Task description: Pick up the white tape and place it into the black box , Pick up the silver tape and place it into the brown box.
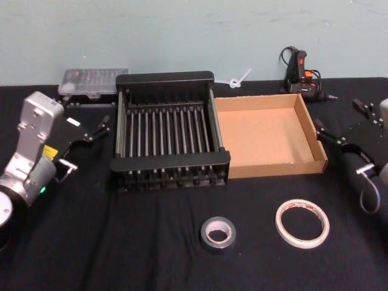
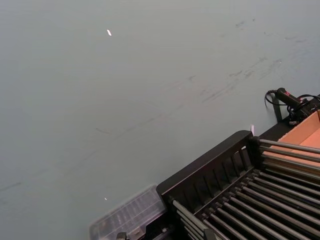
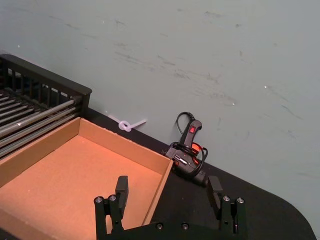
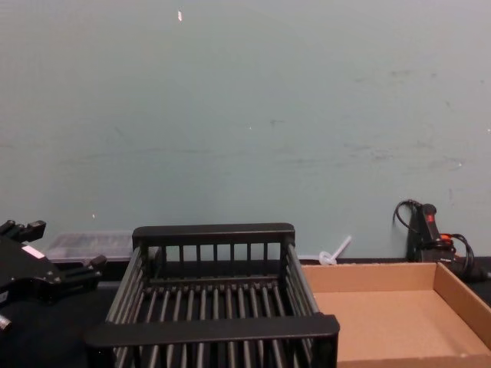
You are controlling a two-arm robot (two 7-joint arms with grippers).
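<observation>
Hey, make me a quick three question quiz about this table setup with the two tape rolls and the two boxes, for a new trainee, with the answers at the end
1. True or false: the white tape already lies inside the black box.
2. Which roll lies nearer the robot's right side? A) the silver tape B) the white tape
3. Fill in: the brown box stands directly beside the black box, on the robot's ____ side of it.

Key
1. False. Both rolls lie flat on the black table, in front of the boxes.
2. B.
3. Right. The left gripper and the right gripper, open, hang at the table's two sides, holding nothing.
</observation>
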